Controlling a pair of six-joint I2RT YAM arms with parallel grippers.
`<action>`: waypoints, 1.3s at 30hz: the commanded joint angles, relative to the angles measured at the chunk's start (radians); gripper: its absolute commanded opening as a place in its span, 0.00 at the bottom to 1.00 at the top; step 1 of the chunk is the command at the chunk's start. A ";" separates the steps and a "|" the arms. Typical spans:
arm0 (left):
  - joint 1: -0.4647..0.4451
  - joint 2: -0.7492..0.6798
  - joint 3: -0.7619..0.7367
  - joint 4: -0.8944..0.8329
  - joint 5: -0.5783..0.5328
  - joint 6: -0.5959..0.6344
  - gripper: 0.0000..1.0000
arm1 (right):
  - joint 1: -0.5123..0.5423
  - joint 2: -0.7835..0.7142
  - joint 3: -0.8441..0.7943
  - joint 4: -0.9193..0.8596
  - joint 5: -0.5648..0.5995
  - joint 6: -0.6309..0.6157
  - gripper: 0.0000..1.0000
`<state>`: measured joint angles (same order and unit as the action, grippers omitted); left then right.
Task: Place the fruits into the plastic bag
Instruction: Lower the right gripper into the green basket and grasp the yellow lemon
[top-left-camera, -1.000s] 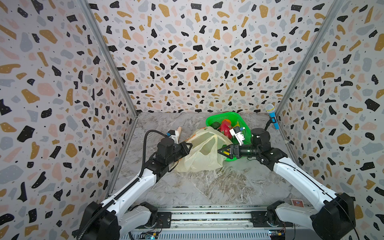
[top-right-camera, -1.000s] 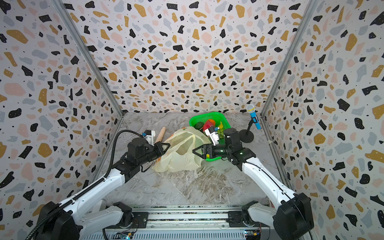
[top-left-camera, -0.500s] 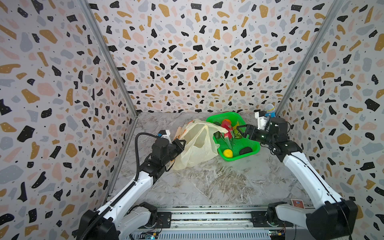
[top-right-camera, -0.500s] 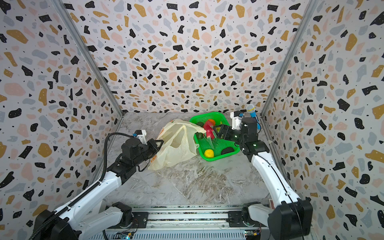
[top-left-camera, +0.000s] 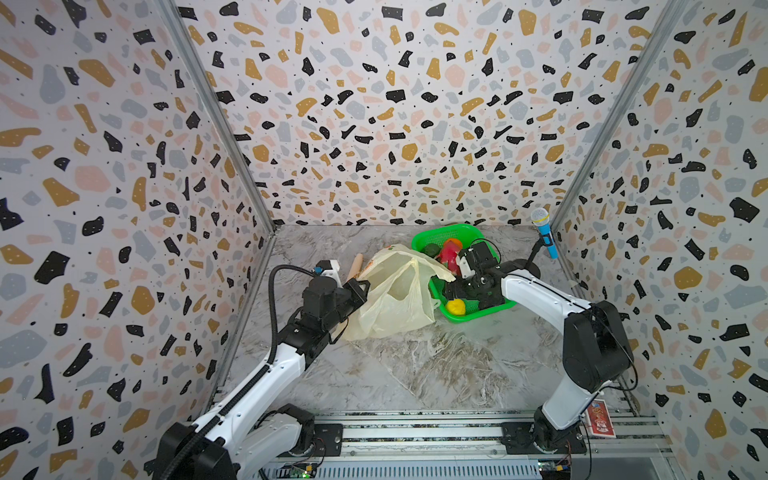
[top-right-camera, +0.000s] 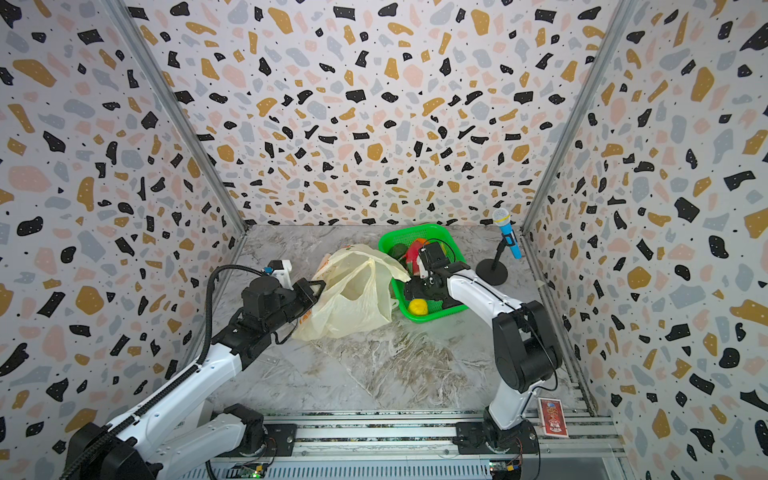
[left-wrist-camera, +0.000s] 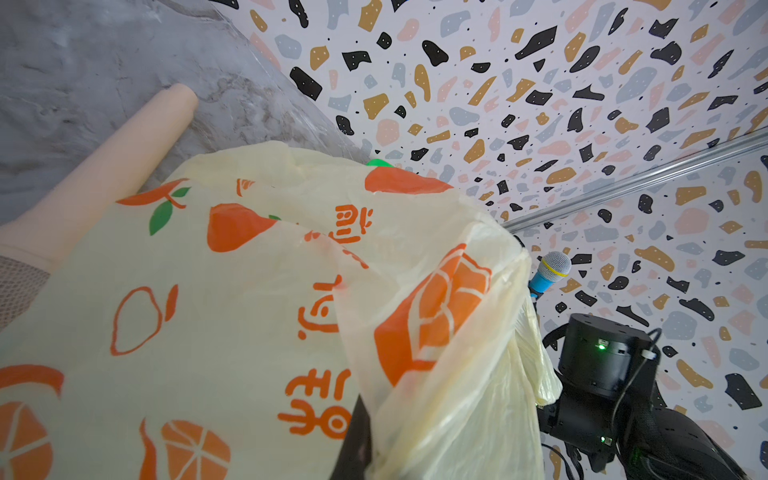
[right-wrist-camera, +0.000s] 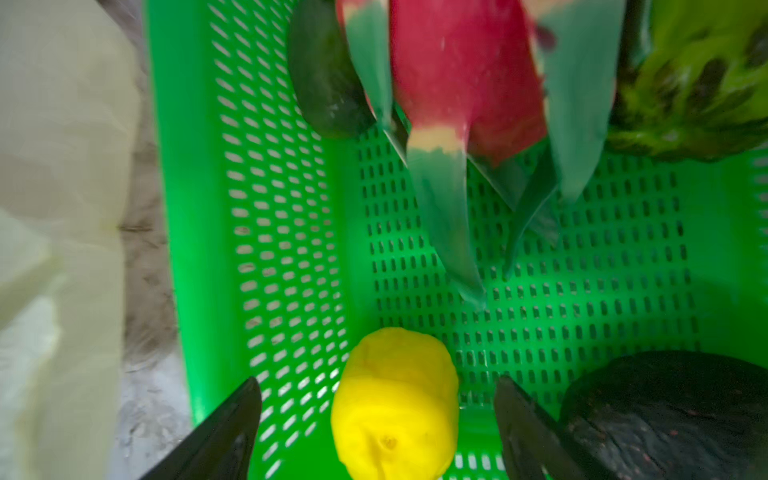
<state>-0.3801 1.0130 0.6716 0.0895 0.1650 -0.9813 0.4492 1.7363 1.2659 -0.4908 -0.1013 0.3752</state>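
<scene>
The plastic bag (top-left-camera: 395, 299) (top-right-camera: 353, 299), pale yellow with orange prints, stands crumpled left of the green basket (top-left-camera: 432, 237). My left gripper (top-left-camera: 360, 286) (top-right-camera: 313, 286) is shut on the bag's edge; in the left wrist view the film (left-wrist-camera: 232, 316) drapes over one dark finger (left-wrist-camera: 357, 440). My right gripper (top-left-camera: 457, 291) (right-wrist-camera: 378, 386) is open, just above the basket. Its fingers stand over either side of the yellow lemon (top-left-camera: 455, 306) (right-wrist-camera: 395, 407) without touching it. Also in the basket lie a dragon fruit (right-wrist-camera: 461, 75), a dark avocado (right-wrist-camera: 673, 411), another avocado (right-wrist-camera: 324, 83) and a mottled yellow-green fruit.
A beige stick (top-left-camera: 356, 266) (left-wrist-camera: 116, 166) lies behind the bag by my left wrist. A blue microphone (top-left-camera: 544, 237) (top-right-camera: 509, 235) on a stand rises at the back right corner. Patterned walls close three sides. A red card (top-left-camera: 600, 419) lies by the right arm's base.
My right gripper left the bag's mouth, swung to the back right, then came down toward the basket over the lemon. My left gripper kept its hold and shifted the bag slightly.
</scene>
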 joint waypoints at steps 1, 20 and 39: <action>0.007 -0.020 0.000 0.005 -0.016 0.043 0.00 | 0.014 0.018 0.035 -0.064 0.095 -0.024 0.88; 0.018 -0.012 0.002 -0.011 -0.015 0.057 0.00 | 0.014 0.050 -0.044 0.027 -0.028 0.025 0.72; 0.018 -0.004 0.012 -0.028 -0.016 0.082 0.00 | 0.018 -0.013 -0.057 0.008 0.024 0.016 0.38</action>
<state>-0.3672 1.0096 0.6716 0.0456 0.1478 -0.9211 0.4706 1.8057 1.2045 -0.4603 -0.0853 0.3897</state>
